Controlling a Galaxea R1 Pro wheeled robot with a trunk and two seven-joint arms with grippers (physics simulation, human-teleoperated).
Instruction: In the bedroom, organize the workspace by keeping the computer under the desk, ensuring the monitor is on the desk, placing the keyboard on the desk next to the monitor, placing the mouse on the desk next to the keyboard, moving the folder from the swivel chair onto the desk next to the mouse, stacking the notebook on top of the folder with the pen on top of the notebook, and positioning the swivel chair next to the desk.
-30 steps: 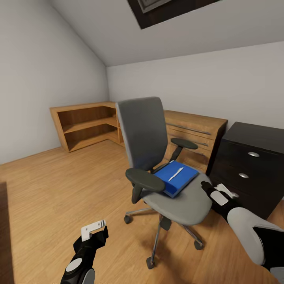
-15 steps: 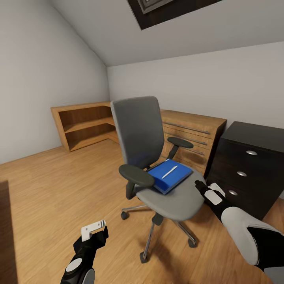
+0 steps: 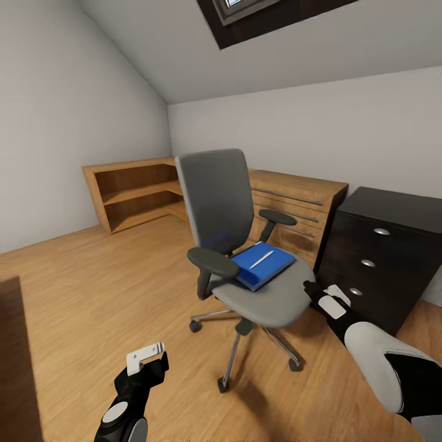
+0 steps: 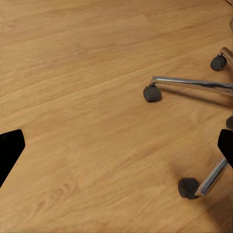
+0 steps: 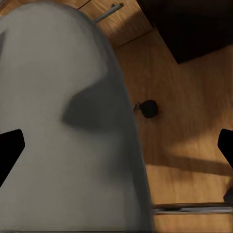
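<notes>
The fingers of both grippers are spread wide: in each wrist view the two black fingertips sit at opposite edges of the picture with nothing between them. The left gripper (image 3: 146, 358) hangs low over the bare wood plank floor (image 3: 92, 294), well apart from the swivel chair (image 3: 245, 245); its wrist view looks down on chrome legs of the chair base and three castors (image 4: 152, 93). The right gripper (image 3: 328, 301) sits just beside the front edge of the grey seat (image 5: 63, 126), and whether it touches cannot be told.

One swivel chair stands in the middle of the bedroom, with two black armrests. On its seat lies one blue folder (image 3: 264, 265), and one white pen (image 3: 261, 259) lies on top of it. A notebook cannot be made out between them.

Behind the chair stands one low oak drawer unit (image 3: 294, 196), joined at the corner by one open oak shelf (image 3: 132, 193). To the right is the black drawer block of the desk (image 3: 380, 258) with three round silver knobs (image 3: 381, 231). One skylight (image 3: 245, 12) shows in the sloped ceiling.
</notes>
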